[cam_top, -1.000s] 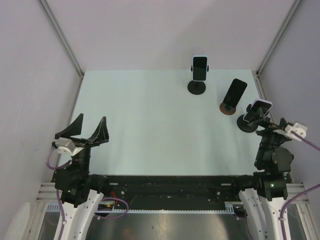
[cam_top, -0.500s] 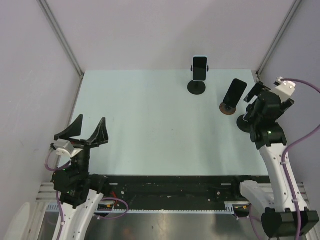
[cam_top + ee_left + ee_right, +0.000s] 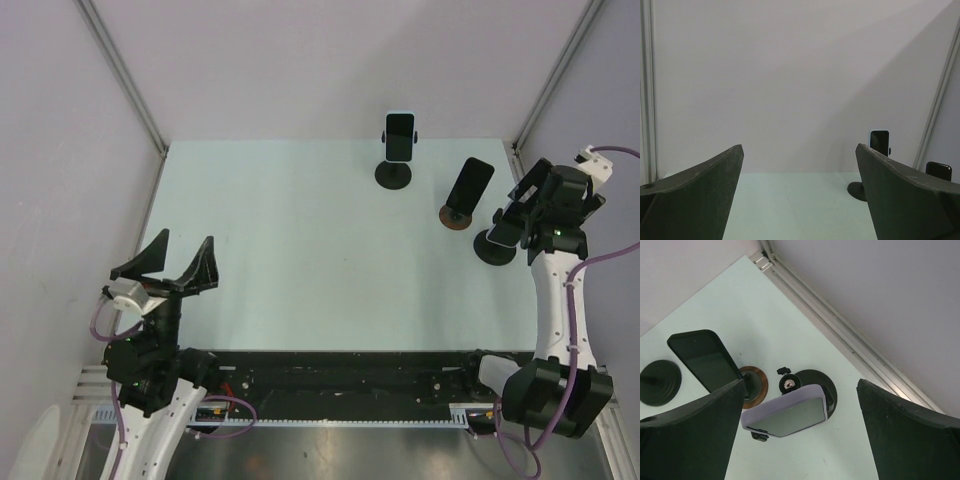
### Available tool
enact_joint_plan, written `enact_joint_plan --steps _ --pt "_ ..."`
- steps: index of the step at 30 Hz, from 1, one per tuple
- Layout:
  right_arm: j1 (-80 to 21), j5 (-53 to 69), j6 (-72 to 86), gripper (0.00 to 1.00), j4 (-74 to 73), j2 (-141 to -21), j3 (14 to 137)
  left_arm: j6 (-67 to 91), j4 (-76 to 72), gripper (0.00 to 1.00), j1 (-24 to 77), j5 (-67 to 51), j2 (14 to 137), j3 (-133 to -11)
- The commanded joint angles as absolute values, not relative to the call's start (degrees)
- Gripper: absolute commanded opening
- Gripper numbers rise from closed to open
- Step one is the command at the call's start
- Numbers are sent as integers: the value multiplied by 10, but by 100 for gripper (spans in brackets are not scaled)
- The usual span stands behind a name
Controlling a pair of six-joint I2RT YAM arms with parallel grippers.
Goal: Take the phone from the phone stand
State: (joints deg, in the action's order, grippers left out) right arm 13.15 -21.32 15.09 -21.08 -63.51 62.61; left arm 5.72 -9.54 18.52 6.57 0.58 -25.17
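- Left pincer (image 3: 185, 240) hangs spread and empty at the counter's (image 3: 300, 250) near-left corner.
- The black phone (image 3: 705, 362) just beside the target could be knocked by a wide swing.
- Right pincer (image 3: 800, 390), spread, hovers over the white-cased phone (image 3: 785, 417) tilted in its phone stand (image 3: 816, 378) at the right edge; an off-centre squeeze may tip both.

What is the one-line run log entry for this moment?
right gripper: open, over white-cased phone | phone: on black phone stand, not gripped | left gripper: open, holding nothing
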Motion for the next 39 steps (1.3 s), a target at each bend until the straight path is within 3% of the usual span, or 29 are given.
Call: enact_joint_plan --steps 1,8,22,31,34,36,39 --pt "169 -96 173 100 -184 -646 653 52 -97 100 193 73 -16 -253" --pt "178 -37 162 100 -192 -652 653 52 -97 100 195 72 -12 -253" --pt "173 -55 149 100 -222 -678 631 52 -97 100 200 69 -9 -252" --pt "171 -41 133 91 -199 -668 590 51 -98 100 201 64 -6 -251" --pt "171 -39 133 85 -195 -660 578 51 -98 100 202 63 -5 -252" --pt "171 -33 134 76 -191 -651 572 51 -98 100 202 62 -4 -251" --pt "169 -26 135 54 -188 -636 568 51 -98 100 202 62 -4 -251"
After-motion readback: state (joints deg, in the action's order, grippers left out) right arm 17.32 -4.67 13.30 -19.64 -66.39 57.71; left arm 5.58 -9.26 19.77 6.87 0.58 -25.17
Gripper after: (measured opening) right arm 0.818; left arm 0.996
